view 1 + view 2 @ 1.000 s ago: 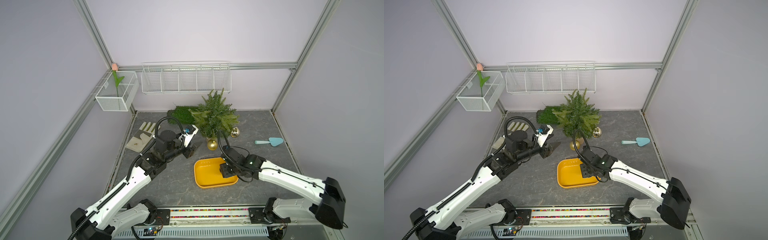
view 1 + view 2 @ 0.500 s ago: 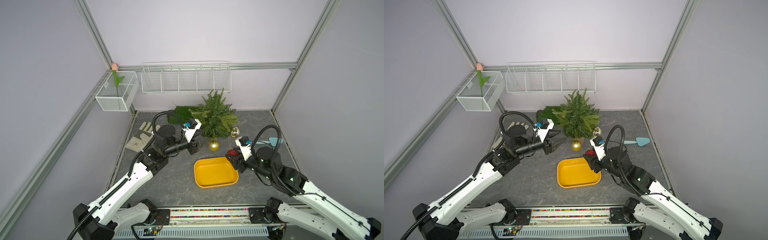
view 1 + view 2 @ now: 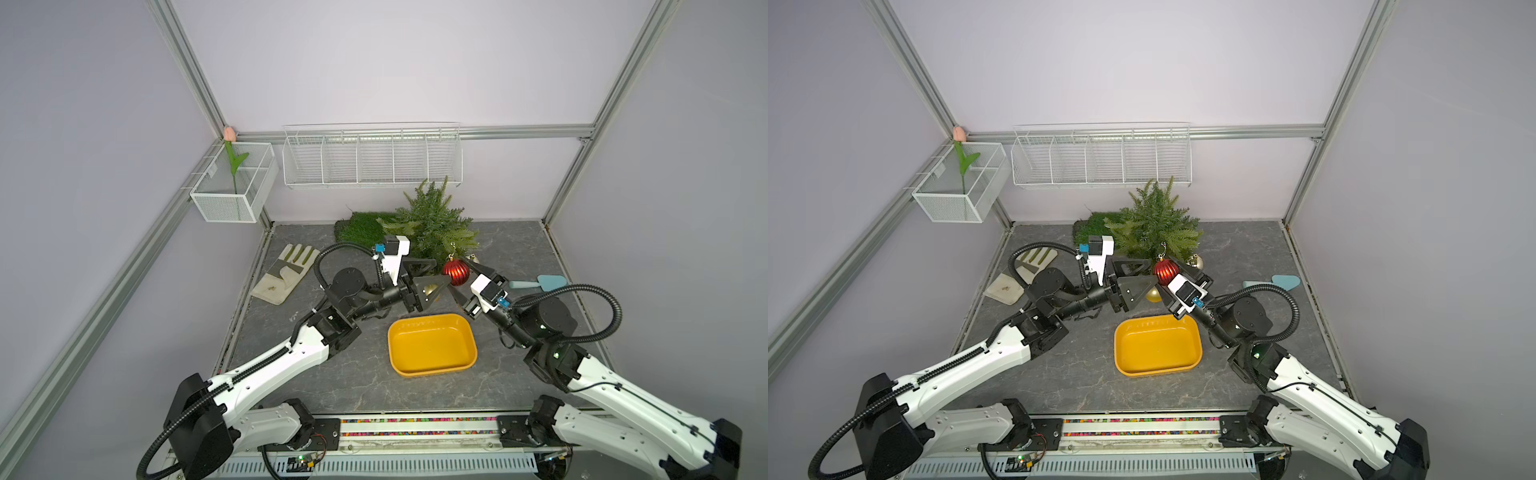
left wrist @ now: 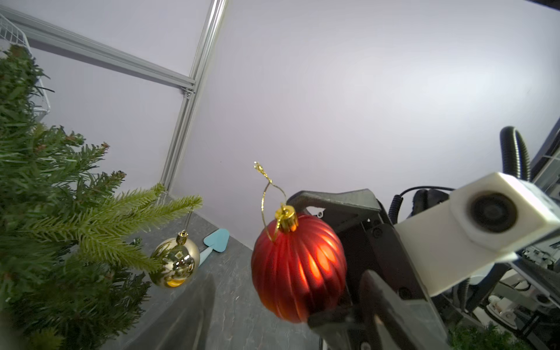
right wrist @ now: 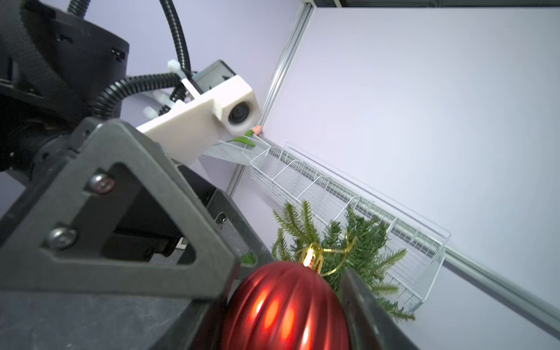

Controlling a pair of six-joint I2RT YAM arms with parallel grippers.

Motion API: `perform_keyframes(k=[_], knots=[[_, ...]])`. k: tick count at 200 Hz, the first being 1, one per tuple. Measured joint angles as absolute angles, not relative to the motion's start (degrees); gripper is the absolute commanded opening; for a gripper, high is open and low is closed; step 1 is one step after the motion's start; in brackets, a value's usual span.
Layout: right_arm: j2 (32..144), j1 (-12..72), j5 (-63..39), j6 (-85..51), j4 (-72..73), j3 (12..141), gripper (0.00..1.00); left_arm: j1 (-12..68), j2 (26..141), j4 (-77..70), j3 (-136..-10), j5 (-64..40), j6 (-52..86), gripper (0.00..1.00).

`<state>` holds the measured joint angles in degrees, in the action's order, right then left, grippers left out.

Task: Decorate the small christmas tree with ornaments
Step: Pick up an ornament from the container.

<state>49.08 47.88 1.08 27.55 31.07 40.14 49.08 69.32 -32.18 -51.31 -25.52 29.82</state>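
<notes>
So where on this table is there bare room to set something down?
Bare: the back right corner between the small christmas tree and the blue scoop; the front strip between the yellow tray and the base rail. Crowded: in front of the tree, where the left pincer, the right pincer and its red ornament meet.

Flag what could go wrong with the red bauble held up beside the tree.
The right end effector grips the red ornament by its glossy round body; it could slip out.
Its thin cord loop looks floppy, so the open left end effector may miss it.
The shiny gold ornament hangs off a slim branch tip close by; a nudge might unhook it.
</notes>
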Motion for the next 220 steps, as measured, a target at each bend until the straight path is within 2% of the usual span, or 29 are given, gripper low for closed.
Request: perform_keyframes(k=[38,76,107,137,165,179,187,220], knots=[[49.7,47.9,-2.7,31.3,36.2,40.2,0.42,49.1,73.6,-44.1,-51.7,-31.2,37.7,0.8],[49.5,47.9,-6.3,33.4,37.2,40.2,0.42,49.1,75.8,-47.5,-53.1,-35.9,42.0,0.79],[49.1,47.9,-8.0,35.7,37.2,40.2,0.42,49.4,77.3,-48.3,-54.9,-39.3,44.9,0.66],[48.3,47.9,-8.9,38.7,36.9,40.2,0.44,49.0,77.3,-48.6,-55.8,-40.4,47.2,0.46],[47.4,47.9,-8.8,39.1,35.0,40.2,0.59,49.0,77.0,-46.8,-55.8,-40.9,46.0,0.38],[46.7,48.0,-8.7,39.0,33.1,40.2,0.77,49.0,76.3,-44.2,-55.9,-41.1,44.1,0.35],[46.1,48.0,-8.3,38.9,31.8,40.2,0.85,49.1,75.7,-42.0,-56.1,-41.7,42.3,0.34],[42.6,48.1,-7.7,36.6,22.2,42.1,0.94,49.5,72.7,-28.0,-58.6,-41.6,31.6,0.32]])
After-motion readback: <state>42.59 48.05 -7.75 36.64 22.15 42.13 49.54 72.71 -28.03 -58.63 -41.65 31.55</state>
